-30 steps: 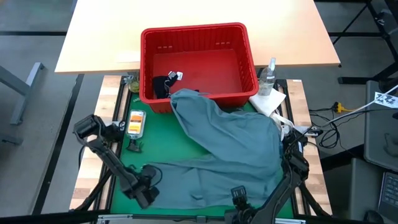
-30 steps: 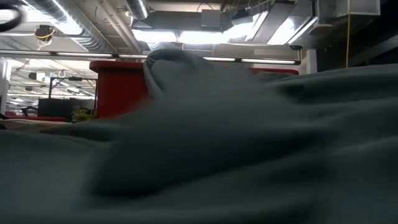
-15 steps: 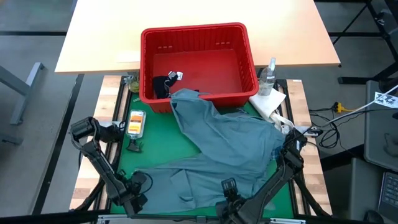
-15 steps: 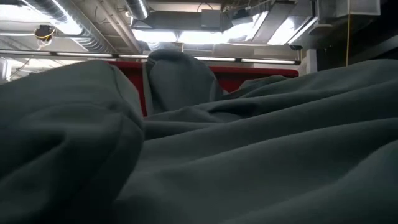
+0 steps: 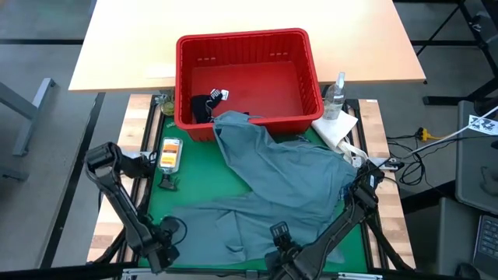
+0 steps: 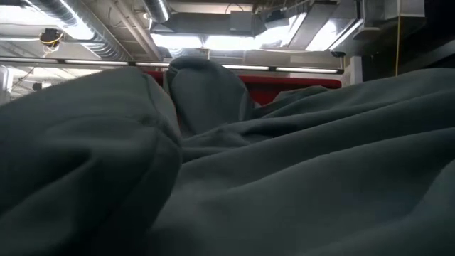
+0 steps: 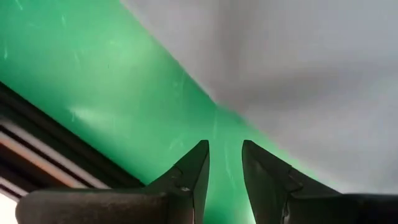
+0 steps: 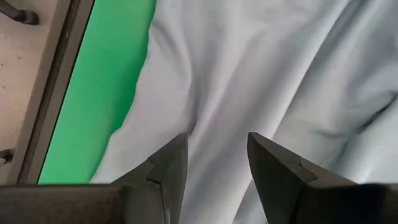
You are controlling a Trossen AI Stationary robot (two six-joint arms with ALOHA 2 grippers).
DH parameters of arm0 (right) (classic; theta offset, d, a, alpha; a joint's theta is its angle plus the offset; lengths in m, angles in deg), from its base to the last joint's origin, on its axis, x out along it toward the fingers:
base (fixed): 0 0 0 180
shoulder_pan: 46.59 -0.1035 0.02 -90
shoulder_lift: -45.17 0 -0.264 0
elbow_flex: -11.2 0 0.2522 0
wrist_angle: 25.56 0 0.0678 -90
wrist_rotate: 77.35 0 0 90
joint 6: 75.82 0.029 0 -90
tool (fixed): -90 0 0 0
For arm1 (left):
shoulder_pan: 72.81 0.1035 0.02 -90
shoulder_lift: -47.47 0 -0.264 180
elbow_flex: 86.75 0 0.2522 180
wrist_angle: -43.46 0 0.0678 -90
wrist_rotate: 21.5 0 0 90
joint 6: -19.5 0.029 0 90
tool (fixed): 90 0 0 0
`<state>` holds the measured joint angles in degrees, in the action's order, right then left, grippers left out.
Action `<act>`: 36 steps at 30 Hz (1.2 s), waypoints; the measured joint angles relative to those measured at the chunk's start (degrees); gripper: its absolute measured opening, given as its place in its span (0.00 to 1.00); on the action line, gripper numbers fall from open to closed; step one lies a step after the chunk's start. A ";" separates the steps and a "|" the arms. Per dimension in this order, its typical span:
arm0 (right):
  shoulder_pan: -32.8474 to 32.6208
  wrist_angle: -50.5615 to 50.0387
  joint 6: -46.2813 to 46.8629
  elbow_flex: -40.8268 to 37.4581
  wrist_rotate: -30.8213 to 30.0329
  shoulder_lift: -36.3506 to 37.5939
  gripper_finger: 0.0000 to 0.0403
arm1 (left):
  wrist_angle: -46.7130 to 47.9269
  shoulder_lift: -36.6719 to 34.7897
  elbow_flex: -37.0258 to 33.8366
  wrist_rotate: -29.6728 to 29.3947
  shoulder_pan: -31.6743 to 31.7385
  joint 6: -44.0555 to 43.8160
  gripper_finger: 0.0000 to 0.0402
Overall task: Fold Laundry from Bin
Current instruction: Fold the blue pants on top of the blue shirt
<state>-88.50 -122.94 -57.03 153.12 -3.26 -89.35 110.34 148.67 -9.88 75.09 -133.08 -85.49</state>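
Left hand [image 7: 225, 163]: mine, fingers parted, empty, over green mat [image 5: 202, 175]. Right hand [image 8: 216, 155]: parted above grey-blue garment [image 5: 288, 183], which drapes over red bin [image 5: 247, 47] rim onto worktop. Bin contents: dark garment [image 5: 204, 106].

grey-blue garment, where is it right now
In the high view the grey-blue garment is spread over the green mat, its far end draped on the red bin's front rim, its near edge between the left gripper and right gripper.

I see the green mat [image 5: 198, 175] carrying the grey-blue garment [image 5: 288, 187], spread and draped onto the red bin [image 5: 247, 78]; an orange-labelled packet [image 5: 170, 153] lies at its left edge
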 joint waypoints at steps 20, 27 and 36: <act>-0.04 0.02 -0.09 0.00 -1.07 0.00 0.42 | -10.34 -8.24 0.02 -35.68 0.04 -3.42 0.22; -0.04 0.26 -0.09 0.00 -1.21 0.00 0.42 | -13.58 -5.73 0.02 -41.39 6.83 9.90 0.22; -0.06 1.17 -0.09 0.00 -1.21 0.00 0.42 | -15.20 -4.71 0.00 -31.34 17.08 24.66 0.34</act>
<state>-88.56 -121.77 -57.12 153.12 -4.48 -89.35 95.14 143.96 -9.88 43.75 -116.00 -60.83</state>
